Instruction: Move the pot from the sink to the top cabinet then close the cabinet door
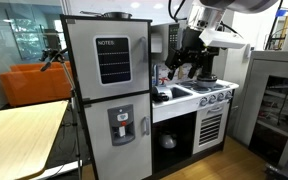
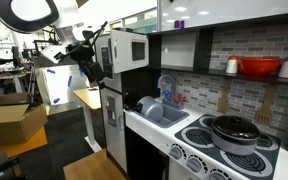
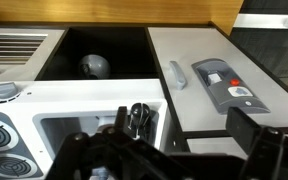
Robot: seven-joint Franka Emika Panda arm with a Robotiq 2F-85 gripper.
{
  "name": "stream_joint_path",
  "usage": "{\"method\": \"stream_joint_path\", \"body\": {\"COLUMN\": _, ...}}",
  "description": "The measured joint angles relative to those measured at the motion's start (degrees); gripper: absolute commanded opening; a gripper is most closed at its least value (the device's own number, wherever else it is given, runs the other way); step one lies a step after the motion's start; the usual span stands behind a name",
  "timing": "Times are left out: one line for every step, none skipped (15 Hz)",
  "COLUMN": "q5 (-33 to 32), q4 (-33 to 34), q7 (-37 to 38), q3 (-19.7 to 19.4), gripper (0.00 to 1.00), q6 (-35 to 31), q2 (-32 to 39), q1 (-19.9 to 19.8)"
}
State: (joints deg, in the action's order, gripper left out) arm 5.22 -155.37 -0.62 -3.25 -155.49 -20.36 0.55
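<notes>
Over the toy kitchen's sink (image 1: 181, 92), in an exterior view, my claw (image 1: 188, 60) hangs with its jaws apart and nothing between them, clear of the white worktop (image 1: 170, 104). The pot (image 1: 162, 95) sits at the sink's 9 o'clock end, just beside the grey fridge (image 1: 109, 90). It reads as a small shape and I cannot make out more. The stove (image 1: 214, 92) lies at 3 o'clock of the sink.

In an exterior view taken from the stove end, the claw (image 2: 89, 68) hangs at 10 o'clock of the sink (image 2: 166, 116). The pot (image 2: 147, 103) shows as a light grey round shape at the sink's far end. The top cabinet (image 2: 179, 50) is the white microwave on top of the fridge. A lidded black pan (image 2: 234, 130) stands on the stove at 4 o'clock.

In the wrist view, the claw's fingers (image 3: 84, 158) fill the bottom edge, spread wide and gripping nothing. The pot (image 3: 137, 120) lies at 10 o'clock of them, at the sink's end next to the fridge door (image 3: 209, 110). A silver pot (image 3: 94, 65) rests in the black lower compartment (image 3: 124, 45) at 11 o'clock.
</notes>
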Motion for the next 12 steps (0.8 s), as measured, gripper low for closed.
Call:
{"method": "stream_joint_path", "body": {"q5": 0.0, "q4": -0.5, "q7": 0.2, "q3": 0.0, "gripper": 1.0, "q6": -1.2, "q2": 0.3, "q1": 0.0}}
{"method": "stream_joint_path", "body": {"q5": 0.0, "q4": -1.0, "q7": 0.3, "q3": 0.0, "gripper": 1.0, "q6": -2.4, "q2": 0.6, "q1": 0.0}}
{"method": "stream_joint_path", "body": {"q5": 0.0, "q4": -1.4, "q7": 0.3, "q3": 0.0, "gripper": 1.0, "q6": -3.5, "q2": 1.0, "q1": 0.0}}
{"method": "stream_joint_path", "body": {"q5": 0.0, "q4": -1.8, "q7": 0.3, "q3": 0.0, "gripper": 1.0, "q6": -4.8, "q2": 1.5, "q1": 0.0}}
{"method": "stream_joint_path", "body": {"q5": 0.1, "q4": -2.1, "q7": 0.3, "q3": 0.0, "gripper": 1.0, "q6": -6.0, "q2": 2.0, "q1": 0.0}}
{"method": "stream_joint_path", "body": {"q5": 0.1, "q4": -2.3, "q7": 0.3, "q3": 0.0, "gripper": 1.0, "q6": -7.3, "q2": 2.7, "q1": 0.0}}
{"method": "stream_joint_path", "body": {"q5": 0.2, "q4": -2.4, "q7": 0.3, "q3": 0.0, "gripper": 1.0, "q6": -8.7, "q2": 3.4, "q1": 0.0}}
{"method": "stream_joint_path", "body": {"q5": 0.5, "q4": -2.4, "q7": 0.3, "q3": 0.0, "gripper": 1.0, "q6": -9.9, "q2": 4.3, "q1": 0.1}}
{"method": "stream_joint_path", "body": {"q5": 0.8, "q4": -2.4, "q7": 0.3, "q3": 0.0, "gripper": 1.0, "q6": -11.2, "q2": 5.2, "q1": 0.2}}
{"method": "stream_joint_path", "body": {"q5": 1.3, "q4": -2.4, "q7": 0.3, "q3": 0.0, "gripper": 1.0, "q6": -12.5, "q2": 6.2, "q1": 0.4}}
{"method": "stream_joint_path", "body": {"q5": 1.8, "q4": -2.4, "q7": 0.3, "q3": 0.0, "gripper": 1.0, "q6": -13.8, "q2": 7.3, "q1": 0.7}}
{"method": "stream_joint_path", "body": {"q5": 2.4, "q4": -2.3, "q7": 0.3, "q3": 0.0, "gripper": 1.0, "q6": -15.1, "q2": 8.4, "q1": 1.1}}
